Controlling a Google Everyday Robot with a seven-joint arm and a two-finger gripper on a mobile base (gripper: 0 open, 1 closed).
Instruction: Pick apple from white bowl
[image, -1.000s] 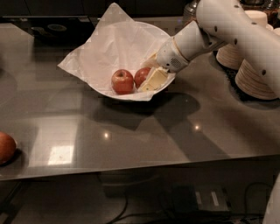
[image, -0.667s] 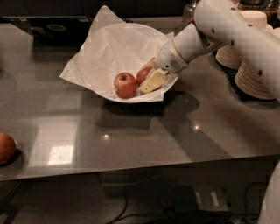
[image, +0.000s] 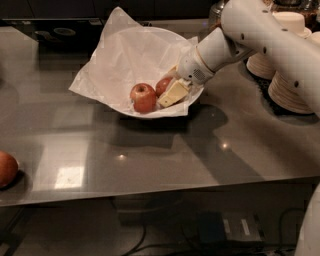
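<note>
The white bowl (image: 150, 47), lined with a crumpled white paper sheet, stands at the back middle of the grey table. Two apples lie at its front. The deep-red apple (image: 163, 84) is on the right, partly hidden by my gripper. A red apple with a yellowish top (image: 143, 97) lies just left of it. My gripper (image: 171, 90) reaches down into the bowl from the right and sits against the deep-red apple, with its cream tip in front of the fruit. The white arm (image: 250, 35) comes in from the upper right.
Stacks of beige paper bowls (image: 292, 85) stand at the right, behind the arm. A larger orange-brown fruit (image: 6, 169) lies at the left edge near the table's front. Dark equipment (image: 55, 32) sits at the back left. The table's front edge (image: 160, 192) runs across below.
The bowl and its apples have shifted slightly to the right and toward the front. The gripper has stayed in the bowl against the deep-red apple.
</note>
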